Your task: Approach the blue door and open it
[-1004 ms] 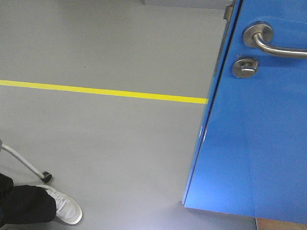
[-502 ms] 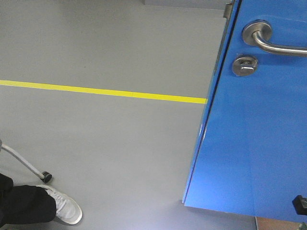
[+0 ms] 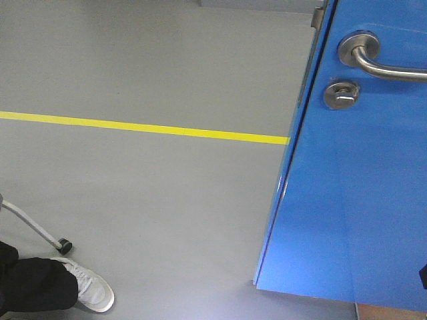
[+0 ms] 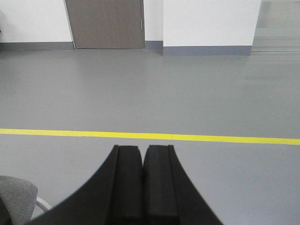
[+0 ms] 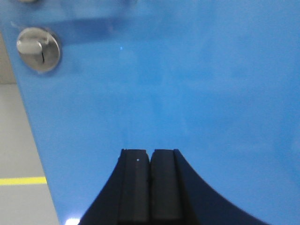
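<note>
Right gripper [image 5: 150, 187], jaws pressed together on nothing, has dropped nearly out of front view, facing tall glossy blue door [image 3: 360, 187]; silver lever handle [image 3: 380, 60] untouched. Left gripper [image 4: 142, 187] likewise closed, idle.

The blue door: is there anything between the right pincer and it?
Nothing visible. In the right wrist view the shut right pincer faces the bare panel of the blue door, with only the round thumb-turn lock up to its left.

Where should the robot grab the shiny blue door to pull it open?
Probably the silver lever handle on the glossy blue door: it is a slim bar sticking sideways from its round base, so jaws could close over it from the front. The right gripper, facing the door below the round thumb-turn lock, is shut.
</note>
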Controlling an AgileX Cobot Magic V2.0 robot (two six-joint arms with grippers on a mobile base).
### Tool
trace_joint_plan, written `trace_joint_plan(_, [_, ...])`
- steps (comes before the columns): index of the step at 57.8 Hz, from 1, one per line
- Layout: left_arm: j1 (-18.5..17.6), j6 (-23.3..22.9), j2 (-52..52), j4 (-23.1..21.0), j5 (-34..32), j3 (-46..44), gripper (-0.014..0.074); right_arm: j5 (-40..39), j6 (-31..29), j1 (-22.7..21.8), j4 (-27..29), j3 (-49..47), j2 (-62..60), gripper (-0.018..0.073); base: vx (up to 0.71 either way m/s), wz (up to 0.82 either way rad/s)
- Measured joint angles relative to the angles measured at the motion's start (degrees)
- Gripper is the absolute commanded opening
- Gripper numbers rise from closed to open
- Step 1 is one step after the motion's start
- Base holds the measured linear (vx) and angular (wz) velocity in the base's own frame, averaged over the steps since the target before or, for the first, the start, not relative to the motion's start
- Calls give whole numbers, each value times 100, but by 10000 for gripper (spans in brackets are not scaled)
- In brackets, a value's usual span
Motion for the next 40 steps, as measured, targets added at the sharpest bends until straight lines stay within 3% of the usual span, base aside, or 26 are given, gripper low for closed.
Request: trace_joint_plan(40, [0, 0, 0, 0, 0, 0, 73, -71, 41, 0, 206, 0, 0, 12, 0, 0])
